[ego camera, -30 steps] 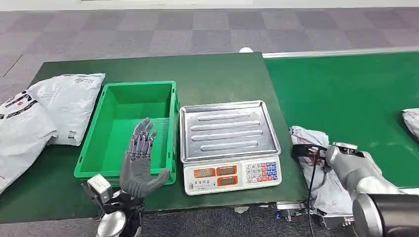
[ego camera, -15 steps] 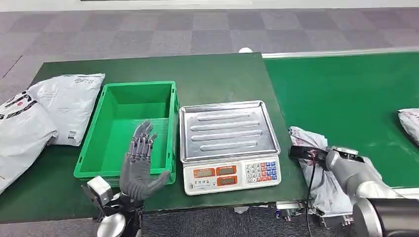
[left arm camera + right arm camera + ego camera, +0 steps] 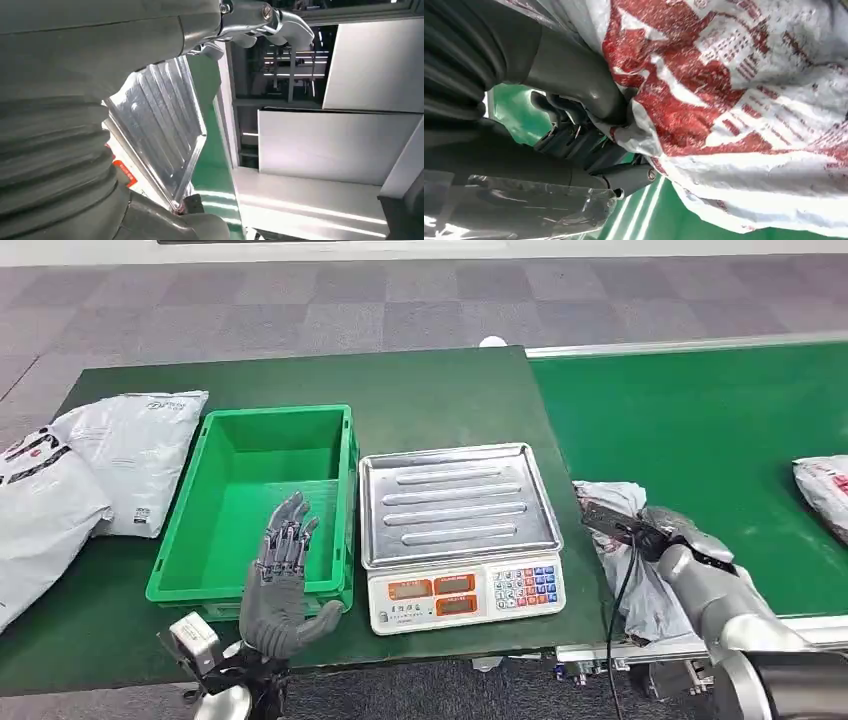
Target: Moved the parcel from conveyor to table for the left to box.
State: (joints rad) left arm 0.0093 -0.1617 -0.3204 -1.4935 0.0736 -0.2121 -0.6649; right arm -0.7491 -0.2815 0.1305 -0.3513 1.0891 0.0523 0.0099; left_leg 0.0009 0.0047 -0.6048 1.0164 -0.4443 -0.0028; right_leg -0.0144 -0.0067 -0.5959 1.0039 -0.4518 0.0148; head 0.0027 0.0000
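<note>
Presently noted, largest first. Bright green conveyor belt (image 3: 720, 430) with a silver rail along its far edge, butted against the right side of the dark green table (image 3: 420, 390).

Green plastic crate (image 3: 215, 510) standing open at mid-left of the table, close beside the electronic scale with a ribbed steel pan (image 3: 455, 505) and a keypad front facing the robot. Same steel pan seen from the left wrist view (image 3: 165, 125).

Two white plastic mailer bags (image 3: 100, 465) lying overlapped at the table's left end, just left of the crate, apart from it.

Crumpled white plastic parcel with red print (image 3: 640, 585) lying at the near edge of the belt, right by the table's right side, partly draped toward the belt's silver front frame. Red print and creased film seen close in the right wrist view (image 3: 744, 100).

Second white parcel (image 3: 825, 490) further along the belt at the right edge of the head view, well apart from the first.

Right hand (image 3: 660, 530) on top of the crumpled parcel; thumb and dark fingers (image 3: 574, 135) clamped on a fold of its film.

Left hand (image 3: 283, 580) raised upright over the near wall of the crate, fingers apart, holding nothing.
</note>
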